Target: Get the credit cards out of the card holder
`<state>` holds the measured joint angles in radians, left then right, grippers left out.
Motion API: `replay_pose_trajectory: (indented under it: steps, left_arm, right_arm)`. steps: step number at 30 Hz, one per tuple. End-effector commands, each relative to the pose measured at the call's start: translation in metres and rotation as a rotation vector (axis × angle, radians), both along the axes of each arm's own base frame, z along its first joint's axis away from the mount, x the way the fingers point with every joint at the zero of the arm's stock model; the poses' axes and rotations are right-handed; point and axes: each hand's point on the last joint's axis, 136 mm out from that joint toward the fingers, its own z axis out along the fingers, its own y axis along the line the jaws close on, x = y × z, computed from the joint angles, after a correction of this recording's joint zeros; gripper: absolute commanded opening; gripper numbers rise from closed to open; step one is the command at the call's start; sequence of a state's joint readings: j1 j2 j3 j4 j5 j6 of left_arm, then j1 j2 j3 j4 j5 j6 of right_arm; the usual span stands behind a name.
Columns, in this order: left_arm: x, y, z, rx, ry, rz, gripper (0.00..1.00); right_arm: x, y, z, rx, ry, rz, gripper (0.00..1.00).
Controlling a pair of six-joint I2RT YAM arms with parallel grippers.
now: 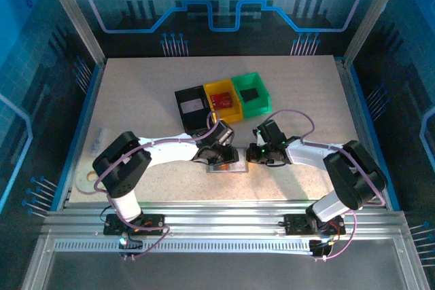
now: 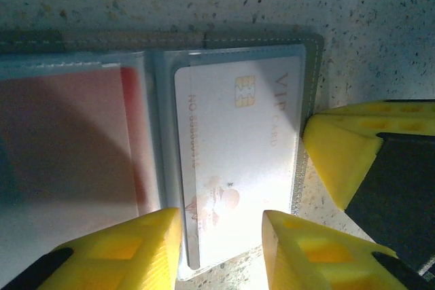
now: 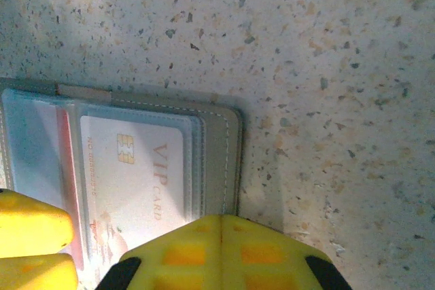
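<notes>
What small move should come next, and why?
Probably close the left gripper on the near edge of the white card: its open fingers flank it, the card sits sleeved in the card holder, and the shut right gripper touches its edge.

Card holder (image 2: 311, 86) cut off left; white card (image 2: 238, 168) corners behind left tool fingers (image 2: 312, 256).

"VIP CARD" on the whitish card (image 2: 231, 161)
</notes>
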<state>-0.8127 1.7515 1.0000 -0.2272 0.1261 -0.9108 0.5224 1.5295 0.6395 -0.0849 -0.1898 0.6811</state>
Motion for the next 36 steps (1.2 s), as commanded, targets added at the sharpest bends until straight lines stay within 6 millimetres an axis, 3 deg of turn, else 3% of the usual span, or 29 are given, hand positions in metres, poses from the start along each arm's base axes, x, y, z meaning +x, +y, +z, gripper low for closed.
replay_pose_trajectory:
  steps: [1,27,36]
  left_arm:
    - [0.0,0.004,-0.007,0.036,-0.009,-0.003,0.35]
    - [-0.001,0.004,-0.026,0.008,-0.007,0.018,0.29]
    - [0.004,0.003,-0.01,-0.034,-0.07,0.035,0.29]
  right_arm:
    - [-0.015,-0.013,-0.019,-0.046,0.063,-0.02,0.0]
    - [-0.018,-0.01,-0.026,-0.027,0.082,-0.018,0.0]
    - [-0.019,-0.01,-0.029,-0.026,0.091,-0.019,0.0]
